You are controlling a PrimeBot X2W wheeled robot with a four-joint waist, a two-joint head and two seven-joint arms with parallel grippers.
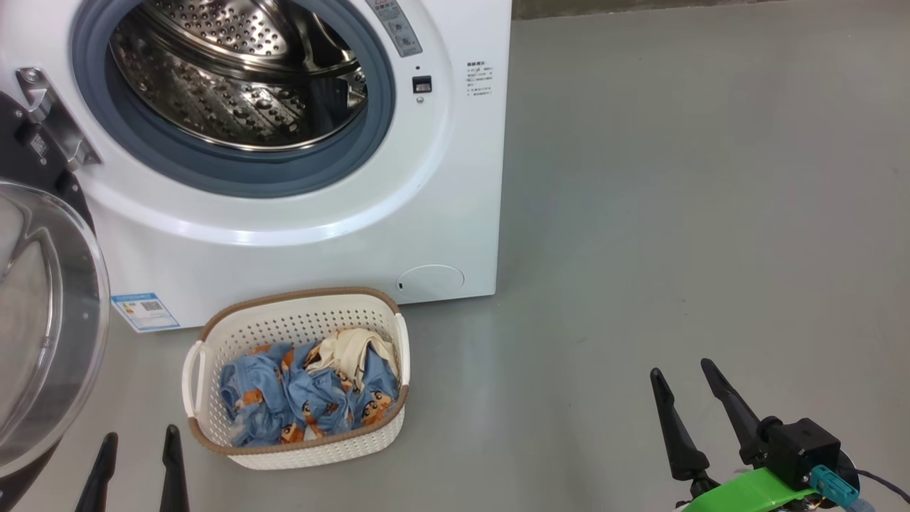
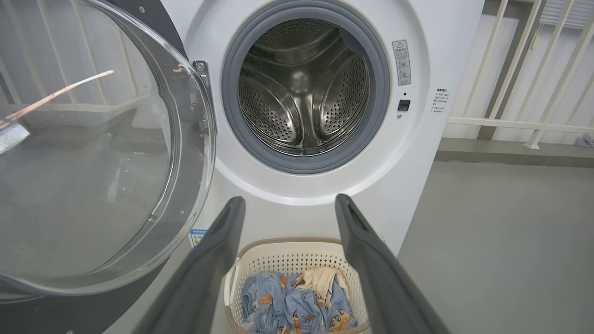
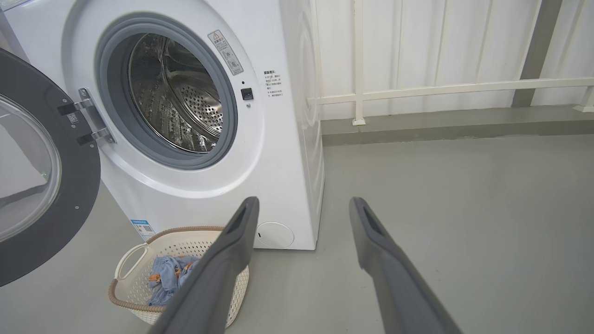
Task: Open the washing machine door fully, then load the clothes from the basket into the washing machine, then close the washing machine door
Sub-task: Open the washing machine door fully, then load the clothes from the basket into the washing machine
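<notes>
One washing machine (image 1: 284,235) is sitting with its door (image 1: 43,320) hanging wide open, the basket (image 1: 298,320) just in front of it is holding the clothes (image 1: 306,398), and the left gripper (image 1: 141,432) and right gripper (image 1: 680,366) are hovering in front too, fingers spread and gripping nothing.

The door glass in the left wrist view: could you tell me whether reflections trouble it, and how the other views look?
Left wrist view: the washing machine door glass carries reflected streaks; head view: glints on the drum; right wrist view: evenly lit, sharp.
</notes>
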